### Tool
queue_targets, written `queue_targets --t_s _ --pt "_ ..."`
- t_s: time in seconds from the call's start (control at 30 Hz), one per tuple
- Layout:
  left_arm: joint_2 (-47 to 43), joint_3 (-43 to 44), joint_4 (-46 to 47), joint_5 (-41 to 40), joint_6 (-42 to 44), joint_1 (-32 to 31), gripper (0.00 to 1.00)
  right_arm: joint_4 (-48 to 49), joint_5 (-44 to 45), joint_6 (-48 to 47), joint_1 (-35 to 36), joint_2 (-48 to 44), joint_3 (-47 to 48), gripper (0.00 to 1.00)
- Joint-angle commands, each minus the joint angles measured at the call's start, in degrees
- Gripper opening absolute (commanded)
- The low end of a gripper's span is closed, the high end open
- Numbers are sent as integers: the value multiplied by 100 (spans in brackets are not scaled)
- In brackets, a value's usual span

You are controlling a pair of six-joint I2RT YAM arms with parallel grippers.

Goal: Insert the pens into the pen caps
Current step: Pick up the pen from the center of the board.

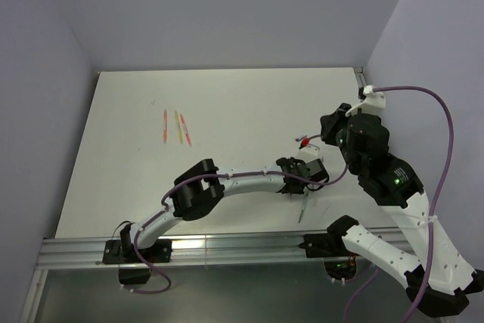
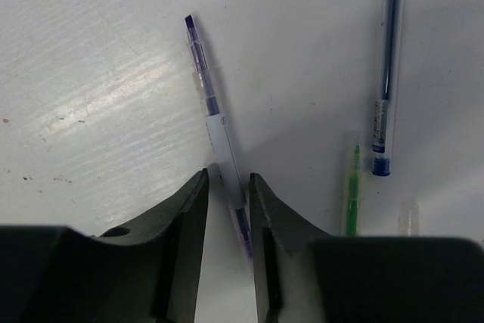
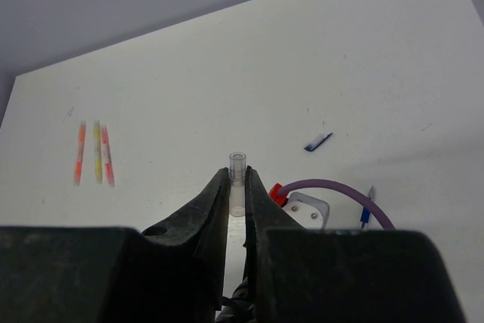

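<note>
Currently the left end effector [image 2: 228,181] sits low over the bench [image 1: 249,96]. Its jaws straddle a purple pen [image 2: 200,73] that lies flat and points toward 11 o'clock in the left wrist view. Bare bench shows on either side of the barrel, so the jaws are narrowed but released, with nothing held. The right end effector [image 3: 237,178] is clenched on a clear cap [image 3: 238,161], which stands upright with its open mouth poking out above the fingertips.

From the purple pen, a blue pen [image 2: 387,73] lies at 2 o'clock. A green pen [image 2: 352,187] lies at 4 o'clock, with a spare cap [image 2: 408,218] just beside it. An orange pen [image 3: 80,153], a yellow pen [image 3: 97,150] and a pink pen [image 3: 107,156] lie side by side at 10 o'clock on the bench, well apart from both arms. A dark blue cap [image 3: 318,141] lies alone at 2 o'clock from the held cap.

The purple pen looks light, stiff and smooth, and its round barrel would likely roll or pivot under an off-centre squeeze. The white label [image 2: 221,138] at mid-barrel seems the best place to grip, square across it, leaving the writing end free. The cap is tiny and probably thin-walled, so too firm a pinch could squeeze its mouth out of round or flick it away.
</note>
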Motion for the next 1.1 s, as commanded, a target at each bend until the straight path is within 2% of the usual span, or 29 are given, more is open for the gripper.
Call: queue_targets --t_s 0.0,0.13,0.17,0.27,0.5,0.7,0.87,1.03,1.07 --pt "141 -18 -316 -3 23 -121 31 70 133 -62 46 -26 -36 0" --pt "53 -230 -210 121 31 -104 23 62 169 -53 46 18 -10 0" --pt "-43 -291 -184 156 31 -86 15 53 186 -53 46 26 -1 0" --pt "-428 -686 27 244 49 28 0 27 230 -36 46 114 60 0" --pt "-1931 -1862 606 313 242 292 0 105 424 0 37 606 314 0" --pt "-3944 -3329 1898 1341 365 968 0 351 327 -9 11 1370 893 0" --pt "-5166 -4000 3092 2501 365 1759 0 667 -480 61 -173 2047 1640 0" --pt "-5247 -3940 3726 3434 287 2278 0 1010 -1631 184 -559 2829 2300 0" --pt "-5177 -3966 3962 3582 225 2304 0 1159 -2085 254 -621 2926 2458 0"
